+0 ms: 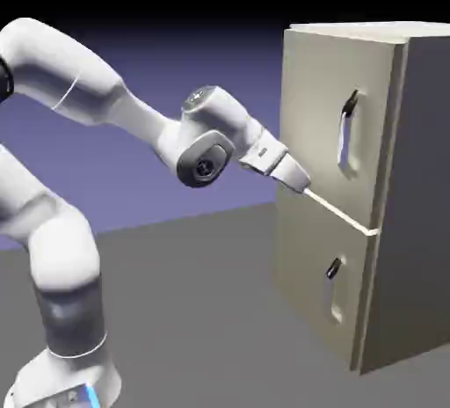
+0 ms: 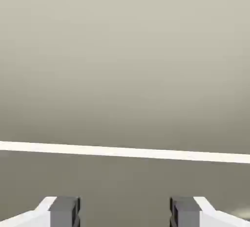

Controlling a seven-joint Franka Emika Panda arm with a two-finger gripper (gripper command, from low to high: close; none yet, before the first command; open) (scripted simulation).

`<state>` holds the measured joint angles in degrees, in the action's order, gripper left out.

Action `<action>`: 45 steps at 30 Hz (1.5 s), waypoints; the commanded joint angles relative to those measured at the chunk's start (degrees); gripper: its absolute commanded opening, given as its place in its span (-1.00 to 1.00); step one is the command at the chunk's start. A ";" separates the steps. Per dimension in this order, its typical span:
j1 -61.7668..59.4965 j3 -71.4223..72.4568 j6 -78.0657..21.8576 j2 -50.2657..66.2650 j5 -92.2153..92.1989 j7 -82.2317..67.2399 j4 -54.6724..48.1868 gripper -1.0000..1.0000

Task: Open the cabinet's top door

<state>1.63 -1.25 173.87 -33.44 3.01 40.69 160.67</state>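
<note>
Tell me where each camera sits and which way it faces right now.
Exterior view: fixed beside the robot, looking across at the cabinet; shows the white arm and gripper reaching right, near the top door.
Hand view: on the hand, facing the beige cabinet front close up; only the open gripper shows, empty.
Shared: the pale seam between the panels.

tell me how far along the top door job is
Done: nothing yet; the top door sits flush in the cabinet. In hand: the gripper, jaws open and empty, points at the seam between the panels, away from the long handle. Left: reach that handle, grasp, pull.
</note>
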 commanded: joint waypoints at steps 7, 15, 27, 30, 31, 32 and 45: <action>5.46 -7.28 -0.81 -4.54 17.45 -10.26 -1.94 0.00; 11.69 -15.59 -1.74 -9.74 37.38 -21.98 -4.15 0.00; 21.05 -28.07 -3.14 -17.52 67.28 -39.56 -7.48 0.00; 23.39 -31.19 -3.48 -19.47 74.76 -43.95 -8.31 0.00; 24.16 -32.23 -3.60 -20.12 77.25 -45.42 -8.59 0.00; 24.94 -33.27 -3.72 -20.77 79.74 -46.88 -8.86 0.00; 35.08 -46.78 -5.23 -29.20 112.13 -65.92 -12.46 0.00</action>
<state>36.70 -48.03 168.64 -62.65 115.14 -25.23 148.20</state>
